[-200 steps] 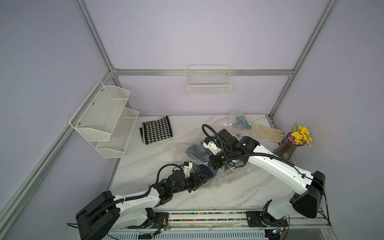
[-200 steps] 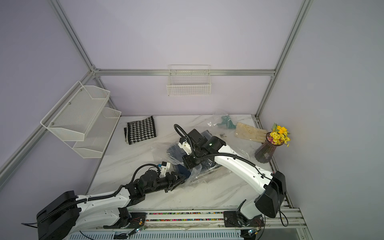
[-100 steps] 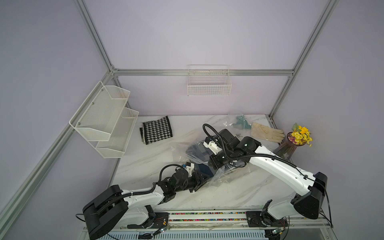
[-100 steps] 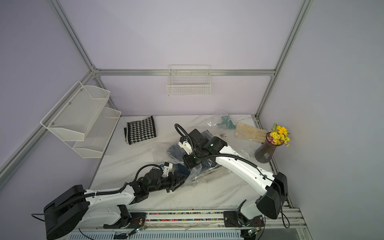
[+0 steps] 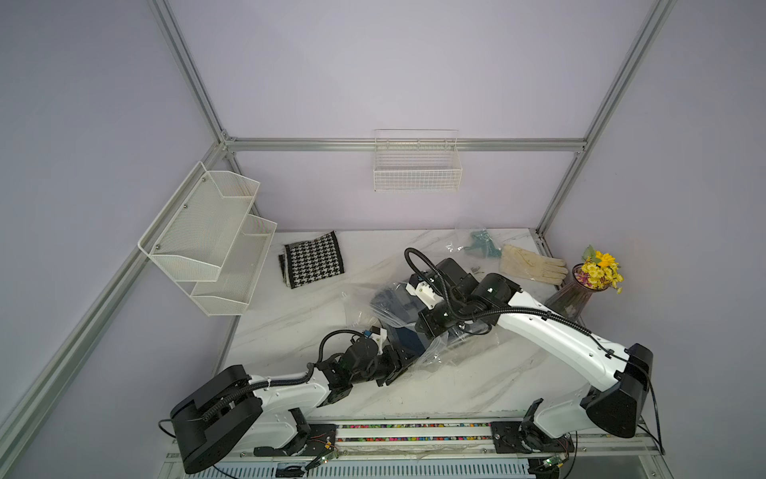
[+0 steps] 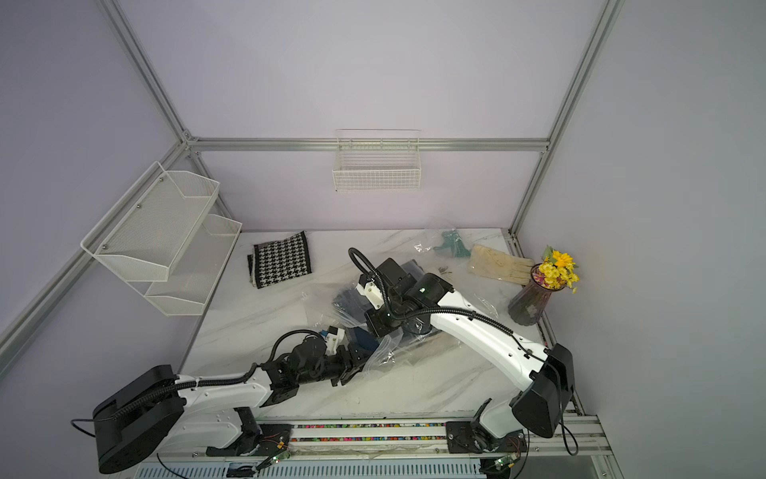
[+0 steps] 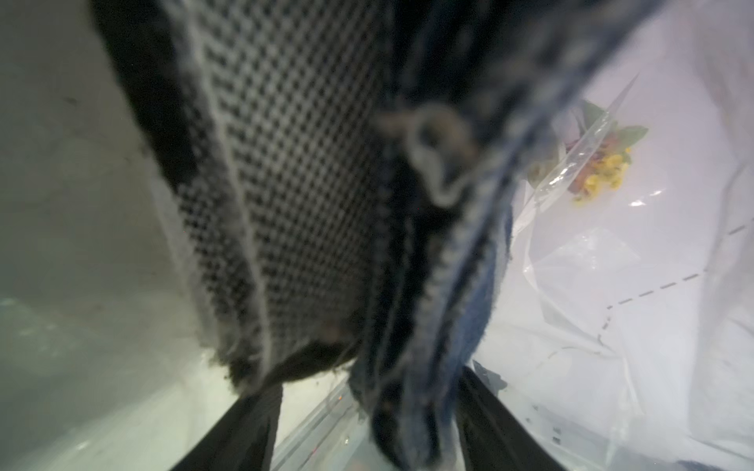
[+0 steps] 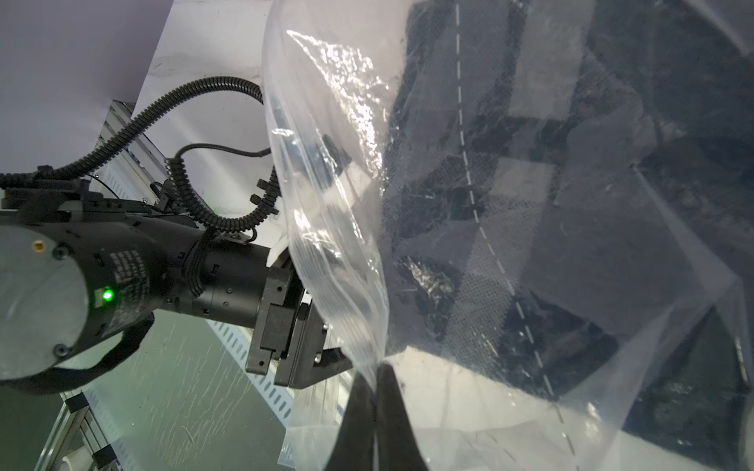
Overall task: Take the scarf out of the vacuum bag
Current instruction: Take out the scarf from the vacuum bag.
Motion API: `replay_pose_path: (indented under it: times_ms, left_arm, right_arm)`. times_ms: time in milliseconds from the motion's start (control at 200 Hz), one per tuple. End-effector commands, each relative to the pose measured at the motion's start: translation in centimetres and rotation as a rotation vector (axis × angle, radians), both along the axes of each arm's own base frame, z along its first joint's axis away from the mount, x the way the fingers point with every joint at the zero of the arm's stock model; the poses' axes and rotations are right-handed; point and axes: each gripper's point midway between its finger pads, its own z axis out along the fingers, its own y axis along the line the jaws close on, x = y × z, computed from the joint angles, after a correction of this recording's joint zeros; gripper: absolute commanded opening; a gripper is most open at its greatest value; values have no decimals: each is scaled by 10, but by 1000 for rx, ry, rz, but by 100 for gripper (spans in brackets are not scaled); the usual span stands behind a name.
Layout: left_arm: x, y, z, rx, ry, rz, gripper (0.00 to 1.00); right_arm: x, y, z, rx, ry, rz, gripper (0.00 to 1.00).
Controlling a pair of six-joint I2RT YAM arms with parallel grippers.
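At mid-frame, right gripper (image 8: 375,407) pinched shut on the vacuum bag (image 5: 456,356), left gripper (image 7: 371,383) stood jaws apart around the scarf (image 7: 293,183) inside the bag mouth, houndstooth cloth (image 5: 313,265) lay upper left, gloves (image 5: 532,267) and vase (image 5: 566,298) right.

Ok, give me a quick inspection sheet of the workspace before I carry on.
Surface: marble-look tabletop, no spills seen.
Job's things: scarf inside vacuum bag, visible through the plastic.
Clutter: houndstooth cloth, small clear bag with teal item, pale gloves, flower vase.
Grippers: left pincer open, fingers either side of the scarf's end; right pincer shut on the vacuum bag.
Cables: black conduit looped over each arm, no snag seen.
Surroundings: wire basket and mesh shelf on the walls.
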Motion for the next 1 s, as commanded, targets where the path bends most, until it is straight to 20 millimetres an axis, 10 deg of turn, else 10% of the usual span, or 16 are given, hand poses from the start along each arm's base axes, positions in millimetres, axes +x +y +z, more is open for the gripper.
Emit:
replay_pose_path:
  times_ms: [0, 995]
  left_arm:
    - [6, -9, 14, -36, -43, -3, 70]
    - [4, -21, 61, -134, -109, -71, 75]
  right_arm:
    - [-1, -3, 9, 19, -31, 3, 0]
    - [1, -5, 6, 1, -43, 0, 0]
